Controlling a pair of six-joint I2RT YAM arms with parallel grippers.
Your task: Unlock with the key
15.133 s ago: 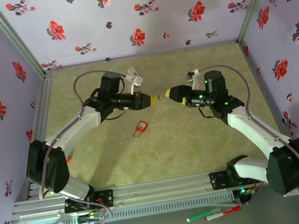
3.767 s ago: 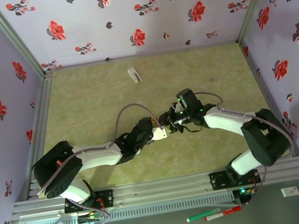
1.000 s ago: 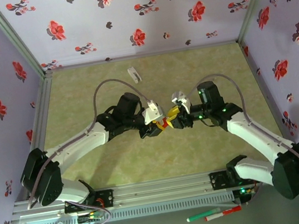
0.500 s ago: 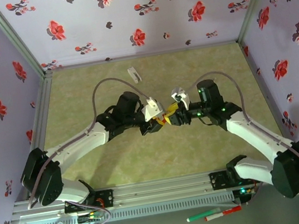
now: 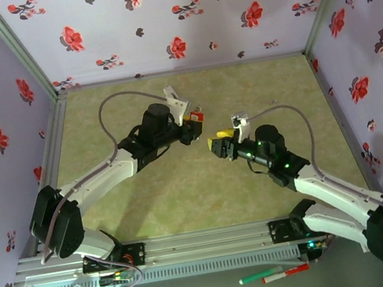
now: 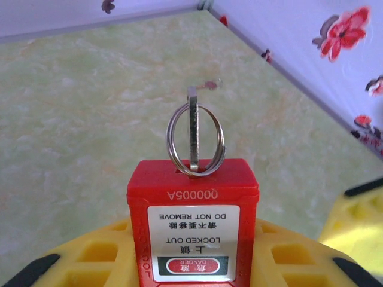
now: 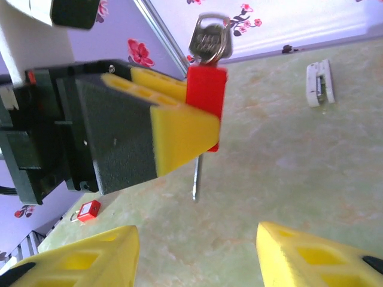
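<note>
A red padlock [image 6: 192, 230] with a white "LOCKED OUT" label is clamped in my left gripper [image 6: 192, 254], between its yellow fingers [image 6: 96, 257]. A silver key [image 6: 192, 128] with a ring stands in the padlock's end. In the right wrist view the padlock [image 7: 205, 98] has the key [image 7: 209, 40] on top, and a thin metal shackle rod [image 7: 195, 176] pokes out below it. My right gripper [image 7: 197, 239] is open and empty, a short way in front of the padlock. From above, the left gripper [image 5: 190, 128] holds the padlock [image 5: 197, 117]; the right gripper [image 5: 217, 143] sits just right of it.
A small white object [image 7: 319, 84] lies on the green floor behind the grippers. Another small red lock-like thing [image 7: 88, 210] lies on the floor near the left wall. Flowered purple walls [image 5: 172, 16] enclose the table. Pens [image 5: 276, 273] lie outside the near rail.
Half a second ago both grippers met at the padlock. Now the right gripper has drawn back toward the near right with open jaws, and the left has carried the padlock farther back.
</note>
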